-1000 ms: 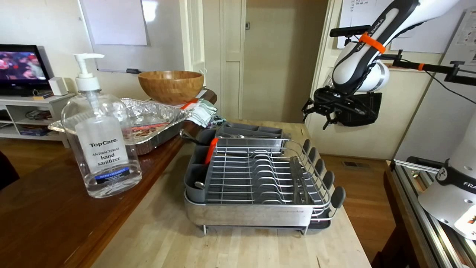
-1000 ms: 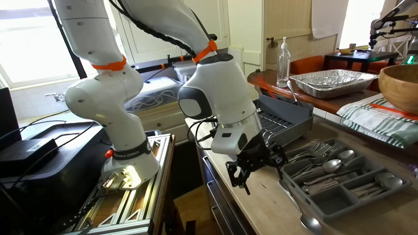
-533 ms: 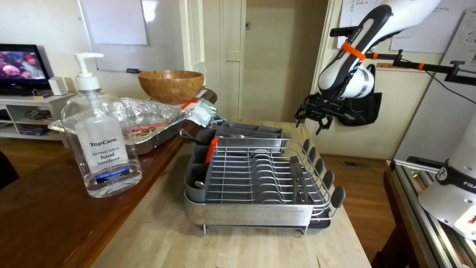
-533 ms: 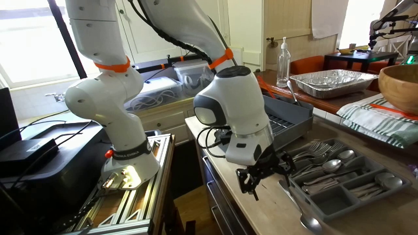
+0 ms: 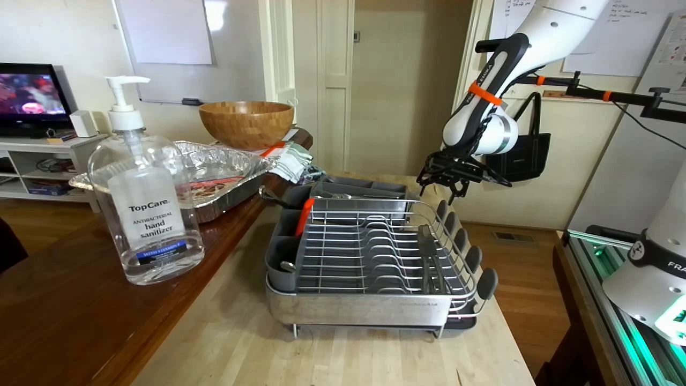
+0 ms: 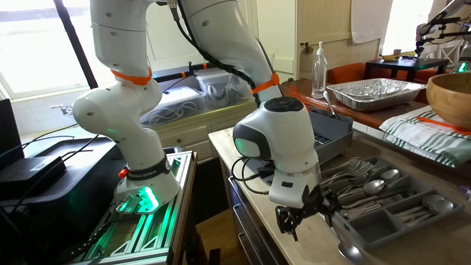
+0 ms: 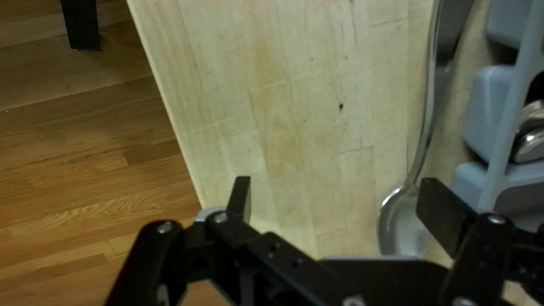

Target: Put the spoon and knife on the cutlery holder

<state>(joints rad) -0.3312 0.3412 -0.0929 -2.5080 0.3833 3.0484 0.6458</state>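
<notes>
Wktop (image 7: 293,110): pincer (image 6: 312,230) lower vs b4, nr spoon (image 6: 349,252).

A home kitchen with a robot lab set up inside it. A dish rack (image 5: 353,312) and a cutlery tray (image 6: 377,225) stand on a wooden worktop (image 5: 364,358) over drawers (image 6: 252,228); by the bright window (image 6: 33,51) there is perhaps a tap (image 6: 64,109), small and washed out. A television (image 5: 31,99) speaks of home; the white robot arm (image 6: 119,106) on metal rails (image 6: 176,217), the whiteboard (image 5: 236,75) and a second robot arm (image 6: 450,9) beyond speak of the lab.
</notes>
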